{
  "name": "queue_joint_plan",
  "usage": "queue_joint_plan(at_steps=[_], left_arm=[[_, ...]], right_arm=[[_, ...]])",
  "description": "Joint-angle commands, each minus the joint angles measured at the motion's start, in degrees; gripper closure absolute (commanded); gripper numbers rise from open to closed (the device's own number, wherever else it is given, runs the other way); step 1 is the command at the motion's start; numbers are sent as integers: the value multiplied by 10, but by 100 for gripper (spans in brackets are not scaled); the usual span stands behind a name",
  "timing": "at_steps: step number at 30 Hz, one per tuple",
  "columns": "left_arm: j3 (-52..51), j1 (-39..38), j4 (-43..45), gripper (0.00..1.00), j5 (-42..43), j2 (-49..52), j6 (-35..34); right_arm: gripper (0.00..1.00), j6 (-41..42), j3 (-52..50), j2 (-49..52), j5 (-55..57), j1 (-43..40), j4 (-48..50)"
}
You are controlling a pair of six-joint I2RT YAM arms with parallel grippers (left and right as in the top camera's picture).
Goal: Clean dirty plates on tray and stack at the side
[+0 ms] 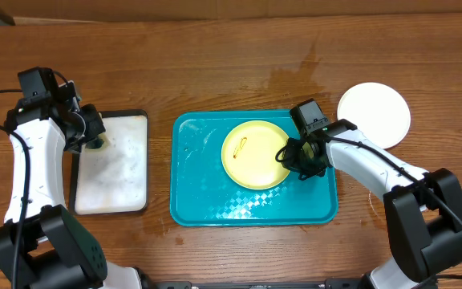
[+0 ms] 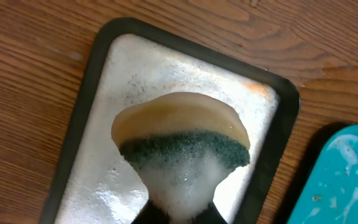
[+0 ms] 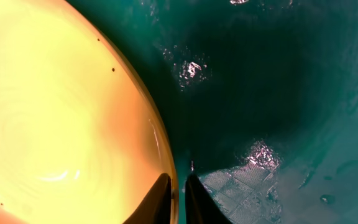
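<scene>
A pale yellow-green plate (image 1: 255,153) with a small brownish smear lies in the turquoise tray (image 1: 199,201). My right gripper (image 1: 301,163) is shut on the plate's right rim; in the right wrist view the fingers (image 3: 178,196) pinch the rim of the plate (image 3: 55,118) above the wet tray floor (image 3: 278,93). A white plate (image 1: 374,113) lies on the table right of the tray. My left gripper (image 1: 95,138) is shut on a foamy yellow-and-green sponge (image 2: 182,143) over the small black-rimmed tray (image 2: 92,81).
The black-rimmed tray (image 1: 115,164) with a soapy white surface sits left of the turquoise tray. A wet patch (image 1: 295,76) marks the wood behind the turquoise tray. The turquoise tray's corner shows in the left wrist view (image 2: 340,180).
</scene>
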Motion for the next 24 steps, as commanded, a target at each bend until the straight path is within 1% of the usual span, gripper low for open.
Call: queue_joint_plan(at_steps=[1, 2, 4, 6, 7, 8, 9, 11, 16, 21, 24], left_arm=[[9, -4, 5, 96, -10, -8, 13], [9, -4, 3, 96, -10, -8, 13], [9, -5, 1, 96, -10, -8, 13], [8, -5, 1, 96, -10, -8, 13], [8, -7, 1, 96, -8, -8, 13], [8, -10, 1, 96, -6, -8, 13], [8, -13, 1, 96, -6, -8, 13], [8, -21, 1, 96, -7, -8, 13], [8, -38, 0, 96, -24, -8, 13], [8, -39, -1, 96, -26, -8, 13], [8, -39, -2, 96, -25, -8, 23]], right_arm=[[90, -25, 0, 3, 0, 3, 3], [88, -45, 0, 3, -5, 2, 6], [79, -72, 0, 3, -9, 2, 8], [78, -95, 0, 3, -9, -1, 11], [79, -98, 1, 3, -10, -4, 13], [86, -98, 2, 3, -10, -8, 15], [90, -99, 3, 3, -9, -12, 19], [94, -100, 7, 3, -10, -23, 26], [94, -100, 18, 3, -14, -47, 26], [96, -101, 25, 3, -21, -66, 24], [94, -125, 29, 3, -37, -69, 22]])
